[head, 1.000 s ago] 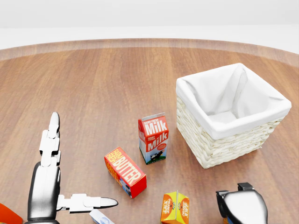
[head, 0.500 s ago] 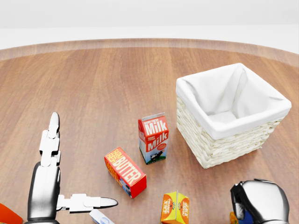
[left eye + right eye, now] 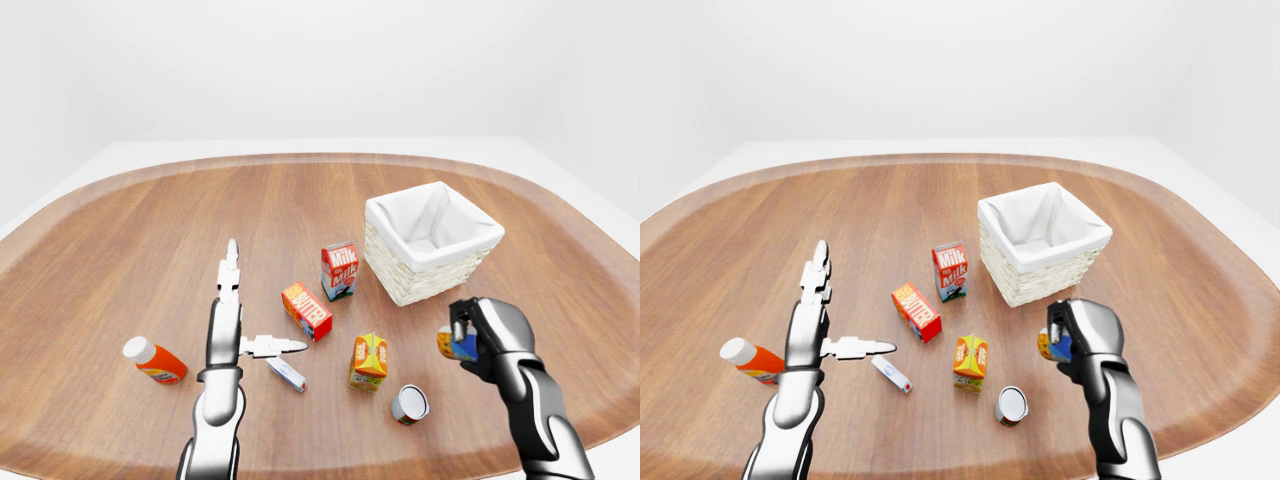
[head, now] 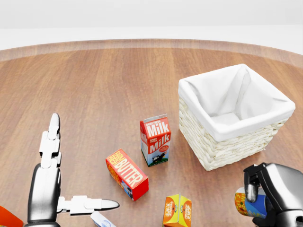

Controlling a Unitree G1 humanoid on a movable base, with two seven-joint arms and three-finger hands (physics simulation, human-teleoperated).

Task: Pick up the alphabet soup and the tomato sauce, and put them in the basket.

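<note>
Left-eye view: a rounded wooden table (image 3: 150, 230) in a plain white room; the right hand (image 3: 485, 335) grips a can (image 3: 452, 344) off the table, below the basket (image 3: 430, 245). Right-eye view: the left hand (image 3: 825, 320) is spread wide; another can (image 3: 1012, 405) lies on the table.

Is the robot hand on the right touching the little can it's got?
Touching. In the left-eye view, the right robot hand has its fingers closed round the can.
</note>
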